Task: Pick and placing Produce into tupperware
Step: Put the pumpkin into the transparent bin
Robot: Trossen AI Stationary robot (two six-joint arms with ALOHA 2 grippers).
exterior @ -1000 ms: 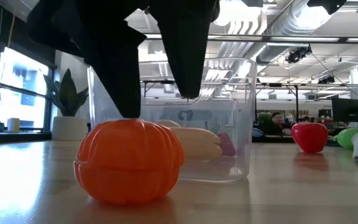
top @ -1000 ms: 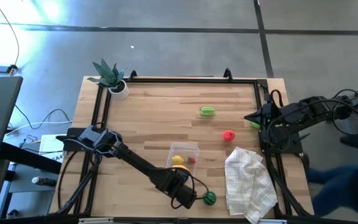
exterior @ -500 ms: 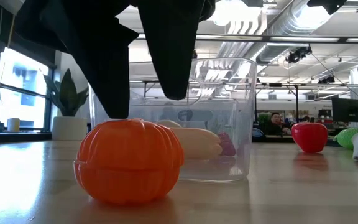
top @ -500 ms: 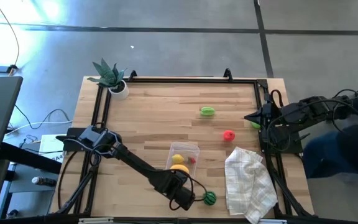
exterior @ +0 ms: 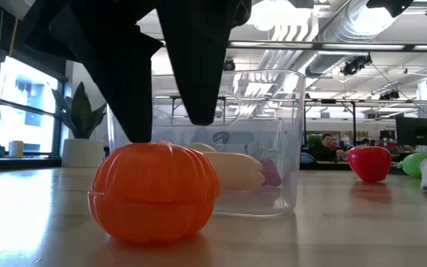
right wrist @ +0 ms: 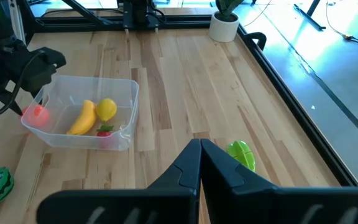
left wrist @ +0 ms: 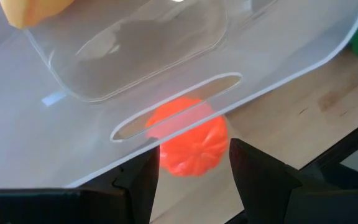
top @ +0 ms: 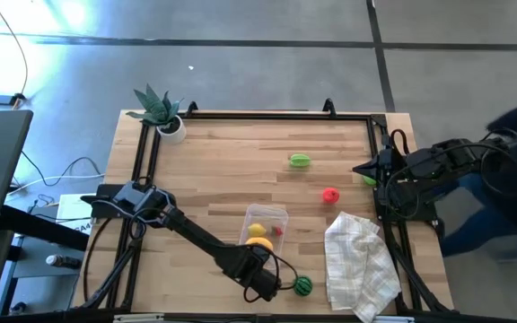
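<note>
The clear tupperware (top: pixel 267 218) stands on the table near the front middle and holds a banana (right wrist: pixel 82 118), a lemon (right wrist: pixel 106 109) and a small red piece (right wrist: pixel 104 132). An orange (exterior: pixel 154 191) sits on the table against the tub's near end. My left gripper (exterior: pixel 167 130) is open, its fingers pointing down over the orange; it also shows in the left wrist view (left wrist: pixel 194 168). A striped watermelon (top: pixel 302 285), a red fruit (top: pixel 330 195) and a green one (top: pixel 300 161) lie on the table. My right gripper (right wrist: pixel 199 152) is shut and empty at the right edge. My left gripper comes at the orange from above. One fingertip (exterior: pixel 134 133) ends right at the orange's top (exterior: pixel 143 148), the other (exterior: pixel 197 115) stands above it. I cannot tell whether either touches. The orange rests on the table.
A white checked cloth (top: pixel 359 265) lies at the front right. A potted plant (top: pixel 158 112) stands at the far left corner. A black frame (top: pixel 258 115) runs along the table's edges. Another green piece (top: pixel 369 179) lies by my right gripper.
My left gripper has shifted a little toward the table's left edge above the orange. The orange has stayed where it was on the table.
</note>
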